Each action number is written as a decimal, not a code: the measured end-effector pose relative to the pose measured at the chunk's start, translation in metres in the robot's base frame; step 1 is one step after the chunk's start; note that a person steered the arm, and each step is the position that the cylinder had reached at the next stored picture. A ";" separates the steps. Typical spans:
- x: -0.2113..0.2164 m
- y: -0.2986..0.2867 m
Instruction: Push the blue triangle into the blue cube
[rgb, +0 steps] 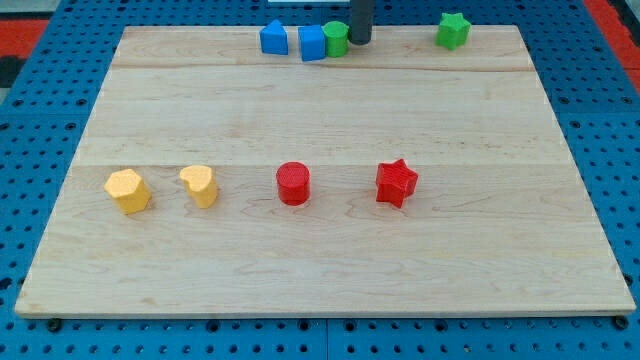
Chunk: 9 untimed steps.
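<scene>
The blue triangle (273, 37) sits near the top edge of the wooden board (320, 250), left of centre. The blue cube (313, 43) stands just to its right, with a thin gap between them. A green round block (336, 39) touches the cube's right side. My tip (359, 41) is a dark rod coming down from the view's top; its end rests right beside the green round block, on its right, two blocks away from the blue triangle.
A green star (453, 30) lies at the top right. In a row across the middle stand a yellow hexagon (128, 190), a yellow heart-like block (200, 185), a red cylinder (293, 184) and a red star (396, 182).
</scene>
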<state>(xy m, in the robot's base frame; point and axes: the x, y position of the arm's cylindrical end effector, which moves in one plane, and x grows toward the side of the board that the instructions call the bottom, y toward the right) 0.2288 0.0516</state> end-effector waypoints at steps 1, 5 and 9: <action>0.014 -0.010; 0.034 -0.208; -0.033 -0.102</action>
<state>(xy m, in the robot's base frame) 0.1961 -0.0505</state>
